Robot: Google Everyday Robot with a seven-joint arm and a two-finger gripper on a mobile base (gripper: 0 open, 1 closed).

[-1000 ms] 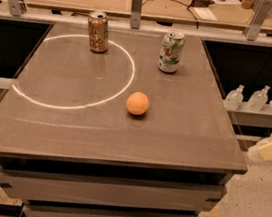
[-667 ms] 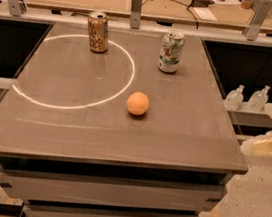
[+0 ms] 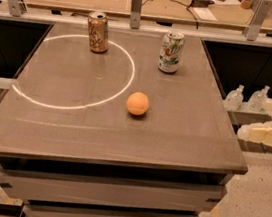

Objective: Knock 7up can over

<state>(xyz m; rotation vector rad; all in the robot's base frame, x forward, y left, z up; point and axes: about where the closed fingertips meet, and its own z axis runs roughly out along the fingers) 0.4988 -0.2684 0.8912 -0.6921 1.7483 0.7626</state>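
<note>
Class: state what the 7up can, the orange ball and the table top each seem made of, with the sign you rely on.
7up can: thin metal, likely aluminium; silver top, glossy printed wall. Orange ball: matte, even skin; fruit or plastic, unclear. Table top: smooth grey-brown laminate or stone, semi-gloss; it reflects light. Gripper, beside the table's right edge: pale plastic look.

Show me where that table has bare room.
Bare: the front strip between the orange ball and the table's near edge, and the right side by the gripper, which hangs off that side. Crowded: the back, with the 7up can and brown can.
</note>
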